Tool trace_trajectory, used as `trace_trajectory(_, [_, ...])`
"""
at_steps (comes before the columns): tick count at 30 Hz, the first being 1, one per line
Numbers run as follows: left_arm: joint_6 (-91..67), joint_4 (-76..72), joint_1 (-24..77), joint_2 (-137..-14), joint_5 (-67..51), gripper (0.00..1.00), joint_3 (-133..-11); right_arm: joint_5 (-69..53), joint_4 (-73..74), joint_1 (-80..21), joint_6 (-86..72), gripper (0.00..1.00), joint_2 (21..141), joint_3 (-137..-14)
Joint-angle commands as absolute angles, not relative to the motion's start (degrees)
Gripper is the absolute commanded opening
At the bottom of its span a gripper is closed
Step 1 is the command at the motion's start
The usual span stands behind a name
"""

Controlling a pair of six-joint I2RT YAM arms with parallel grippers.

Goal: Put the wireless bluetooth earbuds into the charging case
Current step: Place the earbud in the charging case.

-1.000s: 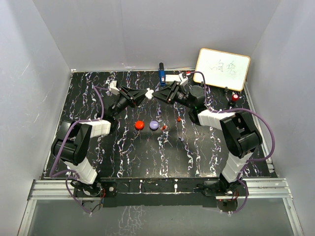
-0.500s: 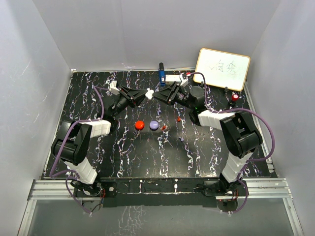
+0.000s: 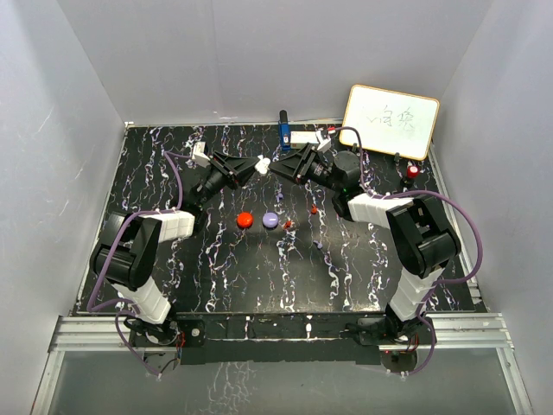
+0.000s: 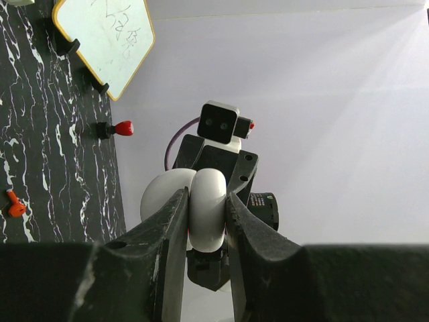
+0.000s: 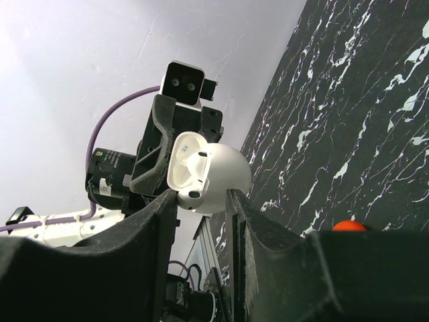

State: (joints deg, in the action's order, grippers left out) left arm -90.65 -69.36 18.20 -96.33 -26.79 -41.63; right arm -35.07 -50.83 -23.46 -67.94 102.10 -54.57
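Tabletop [image 3: 216, 268]: black with white streaks, pale walls on three sides.
Left hand [image 4: 206, 198]: pinching the charging case [image 4: 201, 215] tight, one finger on each side, up in the air over the far middle of the tabletop.
Case: white and round like an egg, lid swung open, hollow side turned toward the right wrist camera. Too small to tell what, if anything, sits inside.
Right hand [image 5: 201, 198]: tip to tip with the left hand, fingers a little way apart, right at the lower edge of the case. Touching it or just short of it, cannot tell which. Nothing plainly pinched between the fingers.
Pucks: red puck [image 3: 244, 220] and purple puck [image 3: 270, 220] side by side on the tabletop, close but not touching, on the near side of the two hands.
Earbuds [image 3: 288, 224]: tiny bits lying loose on the tabletop, not in the case — one red just right of the purple puck, one red farther right, one purple closer to the arms.
Whiteboard [image 3: 389, 121]: propped up at the far right corner, scribbles on it.
Red-capped thing [image 3: 414, 171]: just beside the whiteboard, by the right wall.
Blue thing [image 3: 283, 131]: at the far edge in the middle — white block [image 3: 302, 137] just to its right.
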Motion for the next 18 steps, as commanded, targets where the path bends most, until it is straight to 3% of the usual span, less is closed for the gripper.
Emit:
trace_trajectory(1, [-90.79,-72.08,18.34,-94.88,-26.63,0.00,-42.76,-34.87,-53.09,-23.10,-67.76,0.34,100.17,-54.40])
trace_trajectory(18, [-90.96,-72.31,18.37,-95.65,-26.59,0.00,-43.78,-34.90,-53.44,-23.72,-68.12,0.34,100.18,-53.37])
